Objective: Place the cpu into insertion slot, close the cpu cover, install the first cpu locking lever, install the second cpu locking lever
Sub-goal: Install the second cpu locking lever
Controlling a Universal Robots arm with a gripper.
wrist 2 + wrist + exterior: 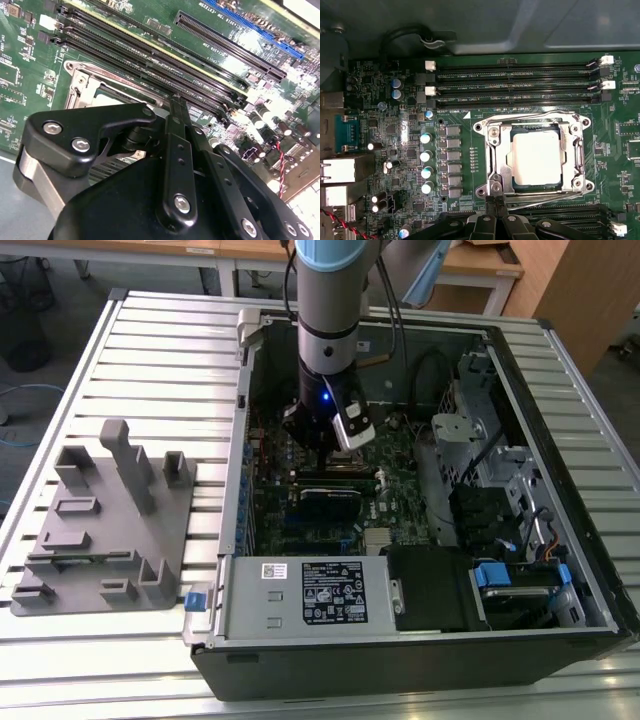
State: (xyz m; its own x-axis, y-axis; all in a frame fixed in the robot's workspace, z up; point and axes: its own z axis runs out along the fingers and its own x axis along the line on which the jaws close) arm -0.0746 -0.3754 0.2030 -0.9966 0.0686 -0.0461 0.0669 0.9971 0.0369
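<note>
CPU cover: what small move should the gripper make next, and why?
Probably push the lever at its tips a little further down. The cpu is seated, the cover lies over it, and the shut gripper sits at that lever's end. Whether it is latched isn't clear.

slatted metal table, wooden desks behind (grey floor).

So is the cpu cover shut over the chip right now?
Shut: the cpu cover lies flat around the cpu, which shows through its window.
</note>
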